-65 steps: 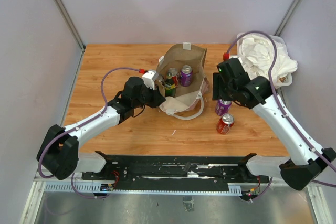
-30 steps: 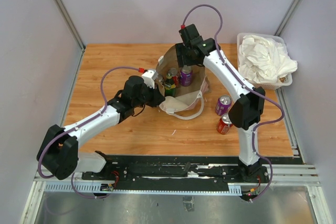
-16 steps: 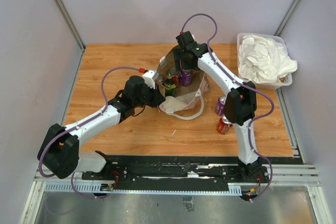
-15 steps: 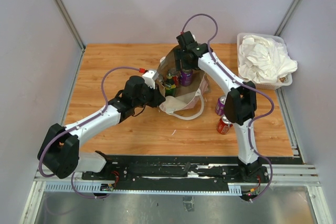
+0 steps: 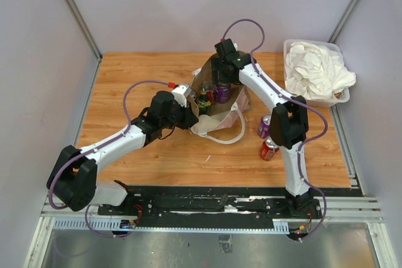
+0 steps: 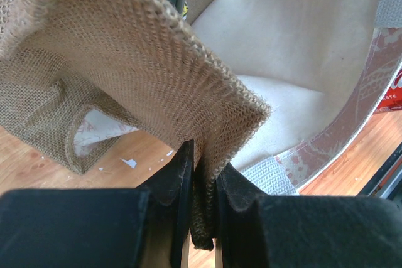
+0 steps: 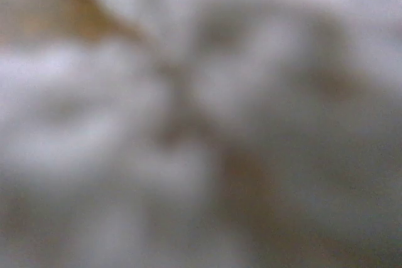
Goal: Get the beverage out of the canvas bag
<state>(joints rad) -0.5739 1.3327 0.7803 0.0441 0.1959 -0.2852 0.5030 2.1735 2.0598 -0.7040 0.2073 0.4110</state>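
The canvas bag (image 5: 218, 110) stands open at the table's middle, tan with a pale patterned panel and white handles. Inside it I see a purple can (image 5: 222, 93) and a green bottle (image 5: 202, 102). My left gripper (image 5: 190, 116) is shut on the bag's left rim; in the left wrist view the burlap edge (image 6: 188, 86) is pinched between the black fingers (image 6: 179, 174). My right gripper (image 5: 220, 80) reaches into the bag's mouth from the far side, just above the purple can. The right wrist view is a grey-brown blur, so its fingers do not show.
A purple can (image 5: 266, 125) and a red can (image 5: 269, 147) lie on the table right of the bag. A clear plastic bin of white cloth (image 5: 316, 73) stands at the back right. The table (image 5: 138, 80) is wooden, with grey walls around it.
My right arm has swung from above the cans on the right to the bag's far side and lowered into its mouth. My left gripper has kept its hold on the rim.
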